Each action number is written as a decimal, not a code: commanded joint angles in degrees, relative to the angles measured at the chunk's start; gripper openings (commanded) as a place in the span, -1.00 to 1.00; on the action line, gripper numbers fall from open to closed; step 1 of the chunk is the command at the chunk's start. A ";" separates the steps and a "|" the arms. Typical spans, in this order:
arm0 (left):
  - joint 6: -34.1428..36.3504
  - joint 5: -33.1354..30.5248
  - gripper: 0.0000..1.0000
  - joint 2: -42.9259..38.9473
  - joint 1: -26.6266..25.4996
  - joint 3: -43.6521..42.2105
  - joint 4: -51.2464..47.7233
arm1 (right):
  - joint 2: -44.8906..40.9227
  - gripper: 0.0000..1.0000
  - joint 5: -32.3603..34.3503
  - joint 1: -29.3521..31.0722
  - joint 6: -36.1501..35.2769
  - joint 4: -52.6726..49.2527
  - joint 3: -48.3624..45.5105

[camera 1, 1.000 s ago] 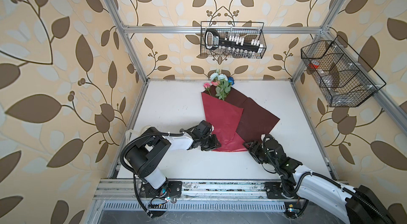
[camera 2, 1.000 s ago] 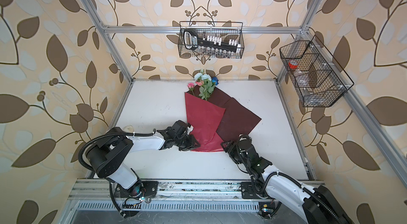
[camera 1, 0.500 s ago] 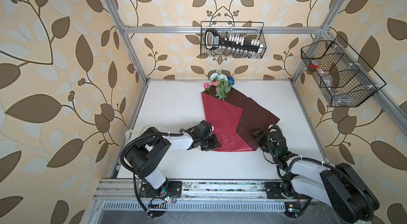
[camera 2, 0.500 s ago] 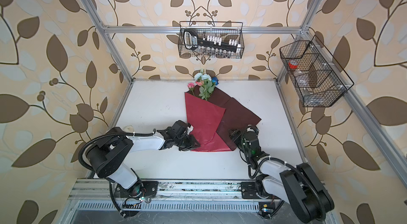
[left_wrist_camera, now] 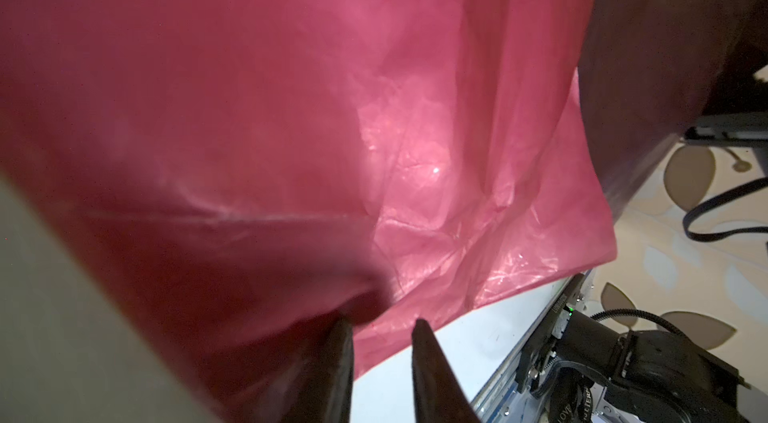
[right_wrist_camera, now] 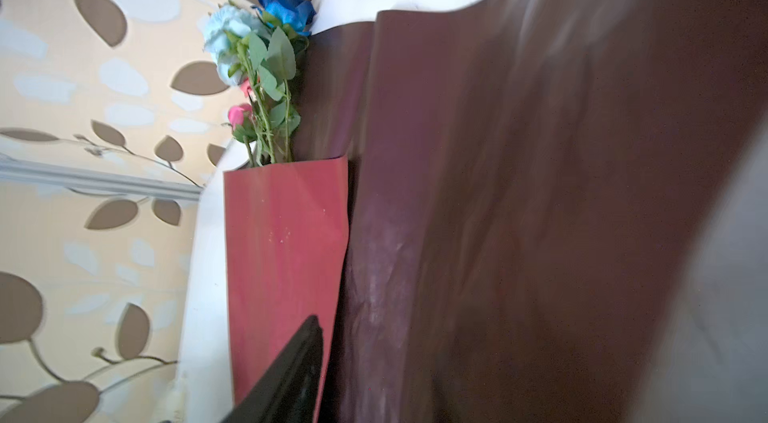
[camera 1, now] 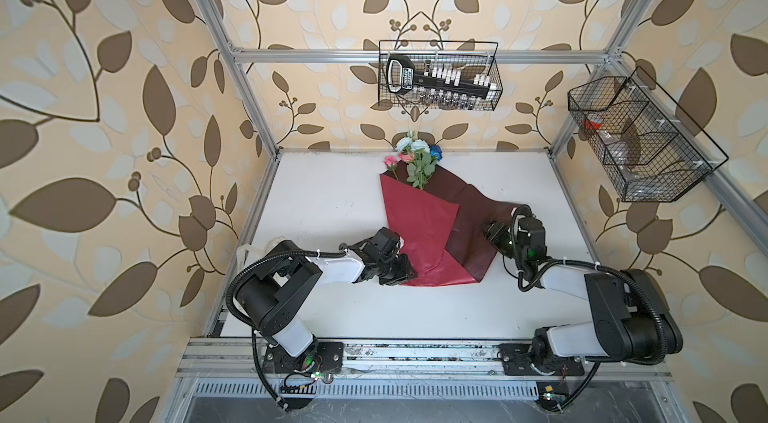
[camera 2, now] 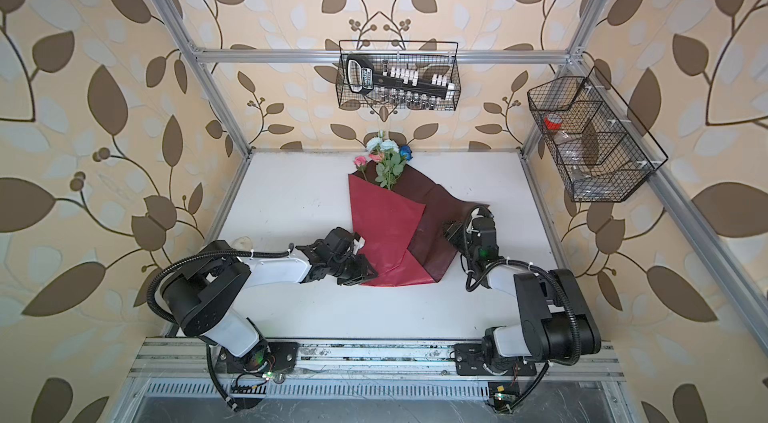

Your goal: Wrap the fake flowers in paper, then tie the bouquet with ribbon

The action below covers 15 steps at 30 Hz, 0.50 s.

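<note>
Crinkly red sheet (camera 1: 415, 229), cone-folded
The bouquet of fake flowers (camera 1: 417, 161) pokes from its far end; left pincer (left_wrist_camera: 381, 323) at its near corner, right pincer (camera 1: 490, 230) newly beside its dark flap (camera 1: 469, 217); grips unclear.

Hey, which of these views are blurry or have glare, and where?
Left wrist view: the red wrapping sheet fills most of the frame, soft from closeness, with a glare patch mid-frame. Right wrist view: the sheet's dark side is smeared, while the bouquet of fake flowers looks fairly sharp. Both top views: sharp, evenly lit.
</note>
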 commanded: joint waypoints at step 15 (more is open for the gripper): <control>5.15 -3.14 -0.25 -5.86 0.00 4.78 -4.40 | 2.98 -0.89 3.83 0.44 -12.11 -12.74 8.78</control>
